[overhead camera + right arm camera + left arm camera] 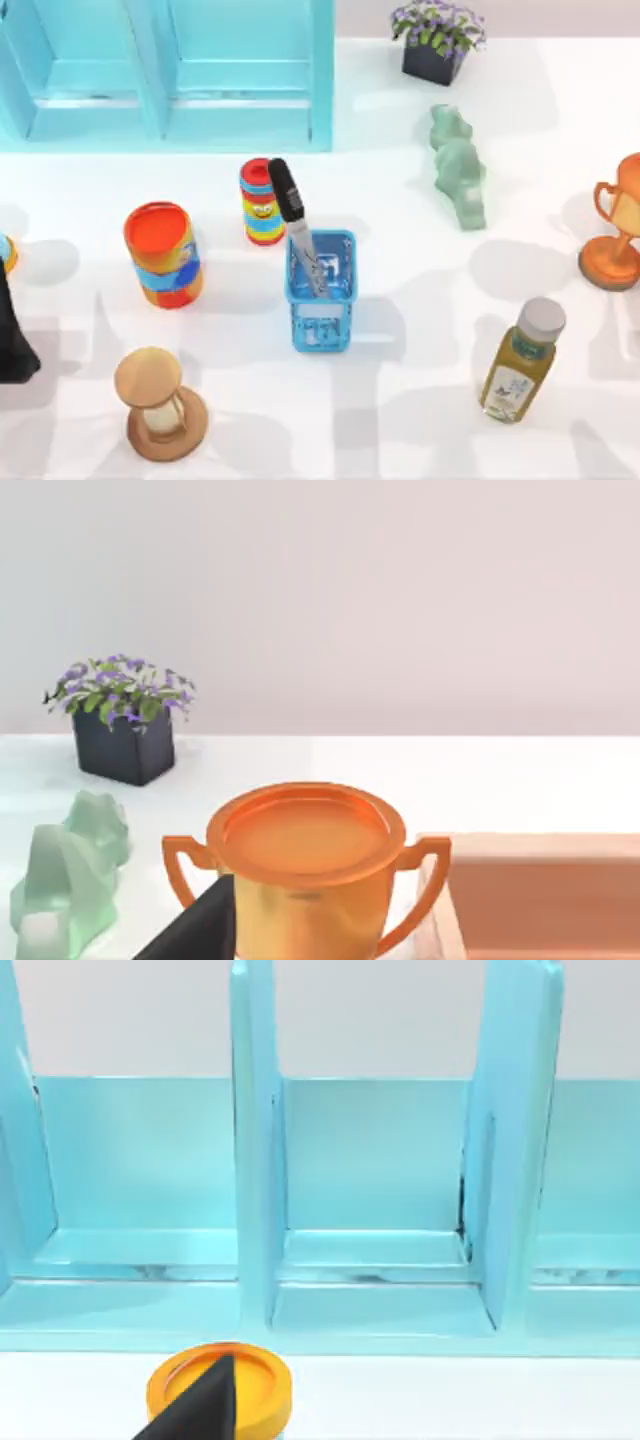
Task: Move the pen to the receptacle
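Already the pen (296, 237) stands tilted in the basket (321, 311) near the worktop's middle, silver tip inside, black top leaning out toward the striped can (261, 201). Nothing grips it. The left arm sits at the worktop's left edge; whether either gripper is open I cannot tell. Judged so, the sound course is leaving pen and basket undisturbed, arms well apart.

White table (420, 420), crowded.
Sitting on it before me: shelf (170, 70), basket (322, 290), two cans (163, 255), hourglass (160, 405), bottle (520, 362), trophy (615, 235), plant (437, 40), figurine (460, 168).
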Controlling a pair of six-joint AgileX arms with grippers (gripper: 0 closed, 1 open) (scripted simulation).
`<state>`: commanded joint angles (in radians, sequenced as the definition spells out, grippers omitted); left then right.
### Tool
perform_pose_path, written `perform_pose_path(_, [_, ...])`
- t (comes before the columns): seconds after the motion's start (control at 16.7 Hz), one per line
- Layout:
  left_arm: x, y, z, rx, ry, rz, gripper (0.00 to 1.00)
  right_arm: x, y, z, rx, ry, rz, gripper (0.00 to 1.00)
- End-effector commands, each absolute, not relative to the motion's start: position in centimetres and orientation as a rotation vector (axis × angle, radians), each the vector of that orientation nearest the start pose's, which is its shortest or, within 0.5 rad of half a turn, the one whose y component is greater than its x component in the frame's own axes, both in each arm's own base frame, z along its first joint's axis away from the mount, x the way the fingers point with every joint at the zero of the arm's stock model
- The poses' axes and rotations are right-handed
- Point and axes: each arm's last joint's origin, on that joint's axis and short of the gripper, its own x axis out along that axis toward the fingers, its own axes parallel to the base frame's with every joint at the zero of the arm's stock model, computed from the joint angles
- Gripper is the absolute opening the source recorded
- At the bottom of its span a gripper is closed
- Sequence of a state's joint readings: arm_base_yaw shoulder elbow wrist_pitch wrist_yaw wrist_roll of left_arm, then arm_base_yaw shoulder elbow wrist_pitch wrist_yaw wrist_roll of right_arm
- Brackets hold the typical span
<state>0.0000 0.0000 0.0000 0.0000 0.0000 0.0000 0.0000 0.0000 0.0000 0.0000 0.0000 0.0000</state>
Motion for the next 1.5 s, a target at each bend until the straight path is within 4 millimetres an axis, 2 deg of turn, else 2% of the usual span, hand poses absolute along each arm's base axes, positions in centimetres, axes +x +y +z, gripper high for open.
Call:
perform_pose_path(0.18, [10.6, -0.1, 16.0, 0.000, 0.000, 0.000, 1.00, 10.6, 0.0, 16.1, 0.001, 0.004, 0.009, 1.00])
perform_pose_path(0.42, [10.6, -0.1, 16.0, 0.000, 0.000, 0.000, 1.00, 11.3, 0.9, 17.8, 0.009, 0.056, 0.110, 1.00])
perform_pose_path(0.66, [10.6, -0.1, 16.0, 0.000, 0.000, 0.000, 1.00, 13.7, 3.1, 19.9, 0.014, 0.196, 0.285, 1.00])
perform_pose_path(0.9, [10.6, -0.1, 16.0, 0.000, 0.000, 0.000, 1.00, 17.9, 7.5, 20.9, -0.002, 0.371, 0.506, 1.00])
perform_pose_path(1.14, [10.6, -0.1, 16.0, 0.000, 0.000, 0.000, 1.00, 21.9, 13.7, 20.1, -0.031, 0.505, 0.716, 1.00])
perform_pose_path(1.32, [10.6, -0.1, 16.0, 0.000, 0.000, 0.000, 1.00, 23.6, 17.7, 18.6, -0.051, 0.571, 0.818, 1.00])
perform_pose_path(1.5, [10.6, -0.1, 16.0, 0.000, 0.000, 0.000, 1.00, 24.3, 19.6, 17.2, -0.062, 0.613, 0.855, 1.00])
